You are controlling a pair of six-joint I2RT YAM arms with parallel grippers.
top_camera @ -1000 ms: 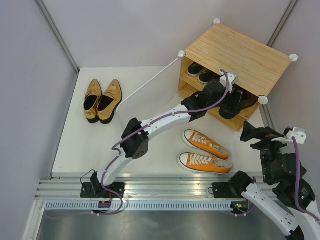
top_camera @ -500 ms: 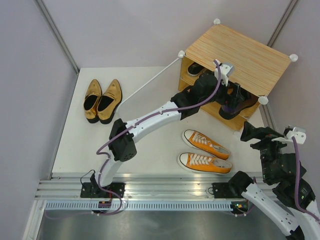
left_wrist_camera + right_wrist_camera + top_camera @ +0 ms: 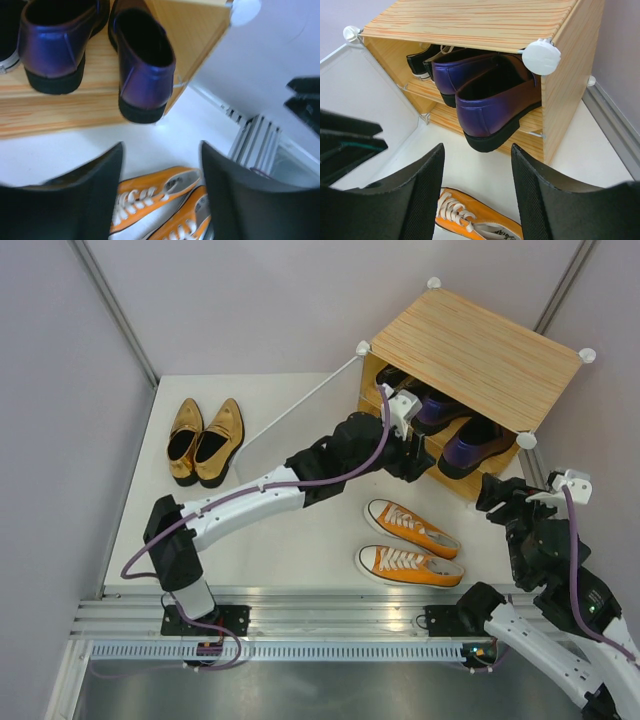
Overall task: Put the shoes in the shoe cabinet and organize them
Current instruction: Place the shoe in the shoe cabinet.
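While the purple loafers (image 3: 490, 100) sit heels-out on the cabinet (image 3: 480, 345) shelf, both your pairs of jaws hang spread, empty.

1. The white tabletop (image 3: 290, 552) directly carries three things: a pair of gold pumps (image 3: 205, 440), a pair of orange sneakers (image 3: 410, 566) and the shoe cabinet (image 3: 475, 340).
2. The gold pumps stand side by side, touching, toward the back left, well apart from everything else.
3. The orange sneakers lie close beside each other at the front right, near the cabinet's open face.
4. The shoe cabinet sits angled in the back right corner, its door (image 3: 295, 405) swung out to the left.
5. The inner shelf (image 3: 425, 90) carries the purple loafers (image 3: 490, 100), heels outward and overhanging its front edge.
6. The black sneakers (image 3: 420, 57) sit to the left of the loafers, deeper in.
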